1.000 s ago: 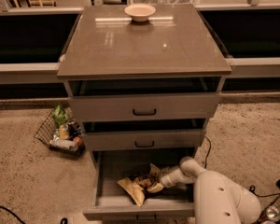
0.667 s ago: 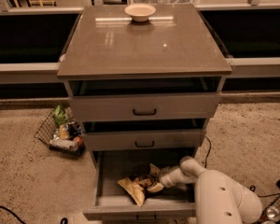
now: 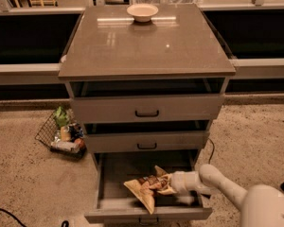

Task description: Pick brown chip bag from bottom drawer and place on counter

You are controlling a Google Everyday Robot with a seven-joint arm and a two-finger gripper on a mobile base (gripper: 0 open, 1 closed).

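Brown chip bag (image 3: 146, 189) is held crumpled just above the open bottom drawer (image 3: 128, 167), toward its near right side, one corner tipped up over the front edge. The white arm (image 3: 217, 182) reaches in from the right and its tool (image 3: 169, 183) is closed on the bag's right end. Up on the table (image 3: 146, 51) a pale bowl (image 3: 142, 12) sits at the far edge, and a wire basket (image 3: 61, 136) of packets rests on the floor to the left.
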